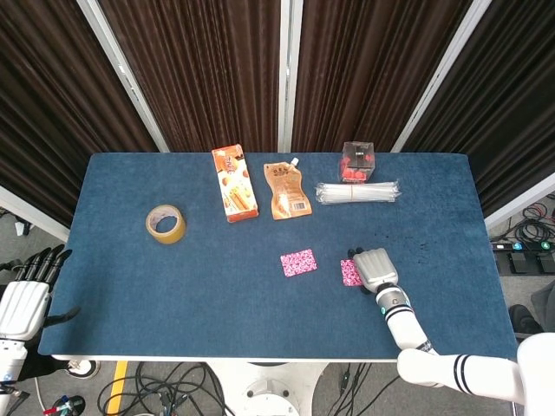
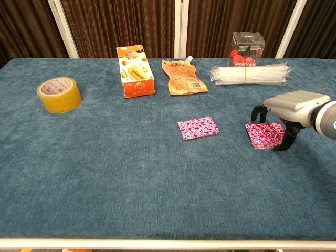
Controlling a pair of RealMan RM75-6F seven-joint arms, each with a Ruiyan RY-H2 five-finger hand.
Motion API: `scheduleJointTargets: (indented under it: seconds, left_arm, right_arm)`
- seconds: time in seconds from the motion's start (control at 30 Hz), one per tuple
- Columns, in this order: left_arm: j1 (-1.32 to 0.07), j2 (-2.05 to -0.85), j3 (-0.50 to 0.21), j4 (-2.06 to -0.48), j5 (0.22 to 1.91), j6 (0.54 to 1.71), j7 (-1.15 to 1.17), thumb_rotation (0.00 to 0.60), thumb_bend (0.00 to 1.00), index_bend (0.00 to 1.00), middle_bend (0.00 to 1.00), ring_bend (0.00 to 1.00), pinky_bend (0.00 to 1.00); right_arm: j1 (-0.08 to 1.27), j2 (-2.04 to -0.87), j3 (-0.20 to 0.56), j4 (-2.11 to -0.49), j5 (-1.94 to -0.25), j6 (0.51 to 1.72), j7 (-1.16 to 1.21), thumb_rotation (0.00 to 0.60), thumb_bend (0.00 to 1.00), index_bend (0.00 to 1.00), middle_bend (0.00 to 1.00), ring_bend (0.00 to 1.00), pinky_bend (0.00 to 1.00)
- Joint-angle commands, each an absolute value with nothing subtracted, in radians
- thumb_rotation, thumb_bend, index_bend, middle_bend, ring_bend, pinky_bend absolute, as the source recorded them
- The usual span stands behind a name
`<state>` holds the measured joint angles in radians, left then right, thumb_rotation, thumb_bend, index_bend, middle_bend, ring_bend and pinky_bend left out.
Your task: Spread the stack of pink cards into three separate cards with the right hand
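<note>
One pink patterned card [image 1: 298,262] [image 2: 198,127] lies alone near the table's middle. To its right lies a second pink card or small stack [image 2: 264,135] [image 1: 349,272], partly under my right hand [image 1: 374,269] [image 2: 290,108]. That hand hovers palm down over the stack's right side, fingers curled downward, with dark fingertips at the card's right edge. I cannot tell whether they touch it. My left hand [image 1: 24,299] hangs off the table's left front corner, fingers apart and holding nothing.
Along the back stand an orange snack box [image 1: 234,194] [image 2: 135,77], an orange pouch [image 1: 286,190] [image 2: 185,77], a bundle of clear straws [image 1: 357,192] [image 2: 250,73] and a clear box with red items [image 1: 356,162] [image 2: 248,48]. A yellow tape roll [image 1: 165,224] [image 2: 59,94] sits left.
</note>
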<state>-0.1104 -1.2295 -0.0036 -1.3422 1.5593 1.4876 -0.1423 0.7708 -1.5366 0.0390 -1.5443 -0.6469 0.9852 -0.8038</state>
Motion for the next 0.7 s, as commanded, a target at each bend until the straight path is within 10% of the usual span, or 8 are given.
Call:
scheduleJointTargets:
  seconds: [0.03,0.7]
  left_arm:
    - [-0.111,-1.229,-0.003,-1.343,1.559,1.487,-0.142,0.6,0.0,0.07,0.03,0.0,0.1]
    - [-0.11,-1.231,-0.001,-1.336,1.558,1.482,-0.149,0.6,0.0,0.07,0.03,0.0,0.1]
  right_arm:
    - [0.772,-1.54,0.037,-1.543,-0.652,0.988,-0.801,0.6,0.13,0.25,0.27,0.72,0.81]
    - [0.777,-1.562,0.026,-1.531,-0.647,1.008,-0.809,0.6,0.15,0.29,0.3,0.72,0.81]
